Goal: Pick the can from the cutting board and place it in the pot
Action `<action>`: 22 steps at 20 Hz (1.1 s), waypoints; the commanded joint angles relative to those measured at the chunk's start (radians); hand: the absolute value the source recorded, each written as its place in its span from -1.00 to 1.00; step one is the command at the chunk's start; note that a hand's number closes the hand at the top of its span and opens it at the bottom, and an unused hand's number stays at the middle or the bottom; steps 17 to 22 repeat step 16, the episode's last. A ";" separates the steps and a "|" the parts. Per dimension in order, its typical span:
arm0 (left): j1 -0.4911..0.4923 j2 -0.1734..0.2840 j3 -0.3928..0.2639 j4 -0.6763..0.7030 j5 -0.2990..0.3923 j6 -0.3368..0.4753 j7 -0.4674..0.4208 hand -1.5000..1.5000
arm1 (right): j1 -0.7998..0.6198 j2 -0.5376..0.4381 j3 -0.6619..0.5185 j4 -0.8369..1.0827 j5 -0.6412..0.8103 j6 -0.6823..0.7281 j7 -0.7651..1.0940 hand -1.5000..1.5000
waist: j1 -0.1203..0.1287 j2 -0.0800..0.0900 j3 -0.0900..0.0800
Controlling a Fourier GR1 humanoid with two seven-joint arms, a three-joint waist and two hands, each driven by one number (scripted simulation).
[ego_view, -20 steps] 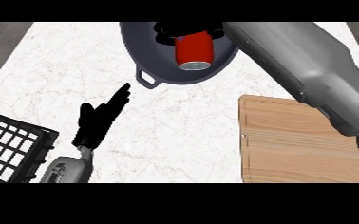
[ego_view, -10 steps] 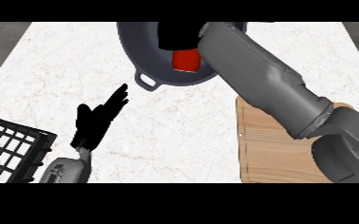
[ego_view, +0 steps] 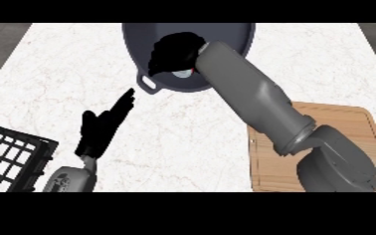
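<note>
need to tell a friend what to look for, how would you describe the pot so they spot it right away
Start at the white marble counter and look to its far edge, top middle. The pot is the dark grey round vessel there, with a loop handle facing the robot; the right hand reaches into it, unlike the flat wooden cutting board.

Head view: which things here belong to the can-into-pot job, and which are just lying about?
Job:
- can, barely visible under the right hand
- pot
- cutting board, now bare
- right hand, down inside the pot

Lying about:
- black rack at the lower left
- left hand, open and resting over the counter
</note>
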 commanded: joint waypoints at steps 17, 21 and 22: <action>0.002 -0.016 -0.006 0.046 -0.008 -0.017 -0.028 0.00 | -0.250 -0.141 -0.575 0.114 -0.544 0.522 -0.123 -1.00 | 0.020 0.013 -0.004; 0.002 -0.016 -0.006 0.046 -0.008 -0.017 -0.028 0.00 | -0.250 -0.141 -0.575 0.114 -0.544 0.522 -0.123 -1.00 | 0.020 0.013 -0.004; 0.002 -0.016 -0.006 0.046 -0.008 -0.017 -0.028 0.00 | -0.250 -0.141 -0.575 0.114 -0.544 0.522 -0.123 -1.00 | 0.020 0.013 -0.004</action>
